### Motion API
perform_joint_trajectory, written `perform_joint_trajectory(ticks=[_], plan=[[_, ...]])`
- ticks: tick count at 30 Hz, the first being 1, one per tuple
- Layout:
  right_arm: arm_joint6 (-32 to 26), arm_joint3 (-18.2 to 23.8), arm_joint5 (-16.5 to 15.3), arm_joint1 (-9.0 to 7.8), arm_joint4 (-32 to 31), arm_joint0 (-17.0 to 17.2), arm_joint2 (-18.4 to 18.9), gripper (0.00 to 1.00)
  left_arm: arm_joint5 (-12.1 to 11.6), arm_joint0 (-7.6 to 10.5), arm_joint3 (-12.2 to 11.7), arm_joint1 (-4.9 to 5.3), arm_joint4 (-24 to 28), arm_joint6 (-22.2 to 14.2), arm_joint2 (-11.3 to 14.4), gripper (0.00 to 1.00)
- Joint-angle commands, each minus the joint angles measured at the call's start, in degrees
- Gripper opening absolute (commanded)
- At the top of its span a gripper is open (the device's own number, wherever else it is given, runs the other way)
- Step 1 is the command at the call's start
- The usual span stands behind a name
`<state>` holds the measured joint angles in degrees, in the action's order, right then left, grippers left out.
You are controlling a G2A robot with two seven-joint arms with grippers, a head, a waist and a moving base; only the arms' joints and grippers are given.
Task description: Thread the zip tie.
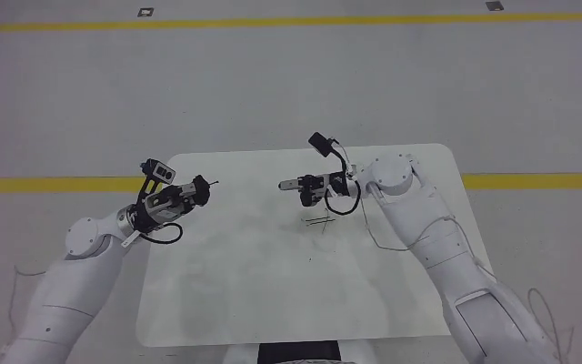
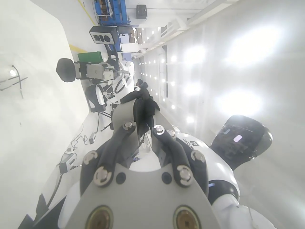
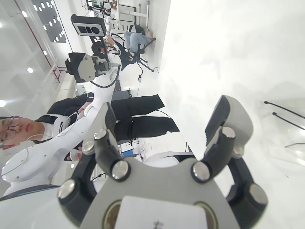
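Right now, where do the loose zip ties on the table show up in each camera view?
Top view: loose zip ties lie mid-table, just robot-side of the right claw.
Left wrist view: crossed on the table, near the right claw.
Right wrist view: on the table, beside the open claw.
Shared landmark: the right claw.

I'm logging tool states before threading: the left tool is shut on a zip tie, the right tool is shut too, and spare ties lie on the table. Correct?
Not quite. The right tool is open, spread wide with nothing held, as the right wrist view shows. The left tool is shut on a zip tie, and spare ties lie on the table.
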<state>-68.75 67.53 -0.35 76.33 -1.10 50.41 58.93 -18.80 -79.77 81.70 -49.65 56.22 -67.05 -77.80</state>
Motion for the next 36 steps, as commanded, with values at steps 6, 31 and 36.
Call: perform_joint_trajectory(ticks=[6,31,36], plan=[[0.0,0.0,0.0,0.0,0.0,0.0,0.0,1.0,0.0,0.0,0.0,0.0,0.0,0.0,0.0,0.0],[-7.4,3.5,-1.2,-1.82,-17.2,-2.1,-4.3,1.0,0.0,0.0,0.0,0.0,0.0,0.0,0.0,0.0],[-8.7,5.7,-6.3,-1.6,-24.7,-3.9,-9.3,1.0,0.0,0.0,0.0,0.0,0.0,0.0,0.0,0.0]])
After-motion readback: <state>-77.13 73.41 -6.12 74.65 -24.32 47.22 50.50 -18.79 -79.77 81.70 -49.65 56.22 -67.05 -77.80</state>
